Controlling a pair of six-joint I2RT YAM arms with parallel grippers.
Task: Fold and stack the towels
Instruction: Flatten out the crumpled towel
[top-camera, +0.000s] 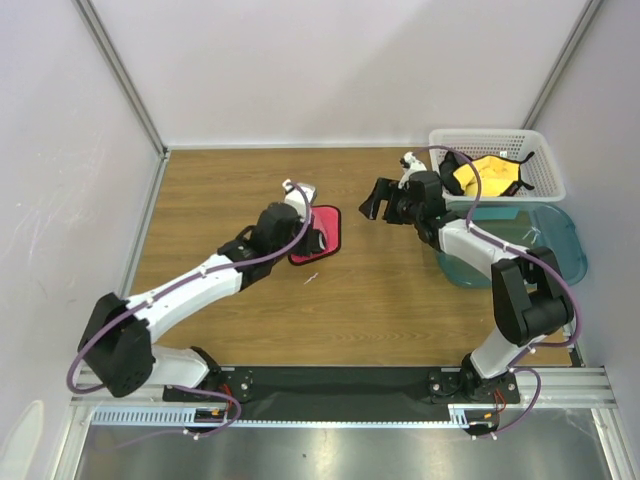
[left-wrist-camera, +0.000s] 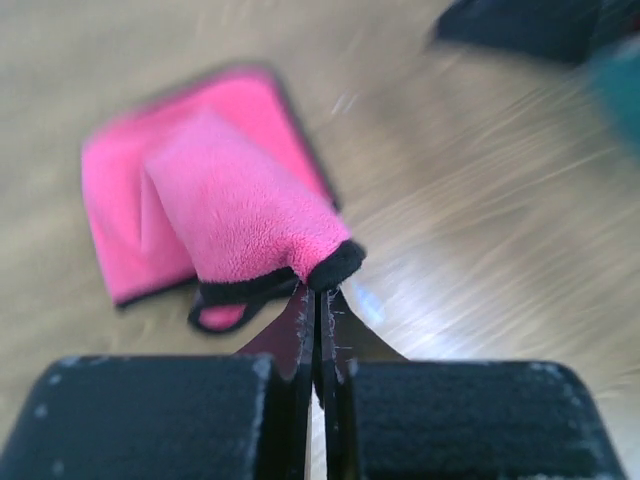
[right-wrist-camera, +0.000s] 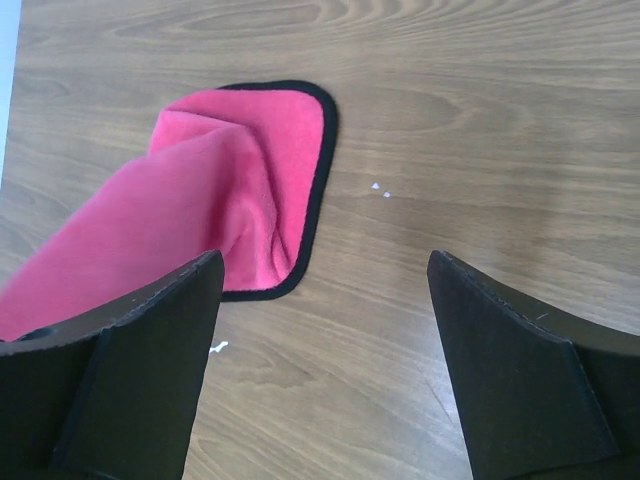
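A pink towel with black trim (top-camera: 322, 232) lies near the middle of the wooden table. My left gripper (top-camera: 313, 240) is shut on one black-trimmed corner and lifts it above the rest of the towel (left-wrist-camera: 225, 205), which is partly doubled over. My right gripper (top-camera: 382, 200) is open and empty, held above the table to the right of the towel. The towel shows in the right wrist view (right-wrist-camera: 235, 195) ahead and to the left of the open fingers (right-wrist-camera: 150, 350). A yellow towel (top-camera: 490, 175) lies in the white basket (top-camera: 540, 160).
The white basket stands at the back right. A clear teal bin (top-camera: 560, 245) sits just in front of it, beside the right arm. White crumbs (right-wrist-camera: 380, 189) lie on the wood near the towel. Grey walls close the left, back and right.
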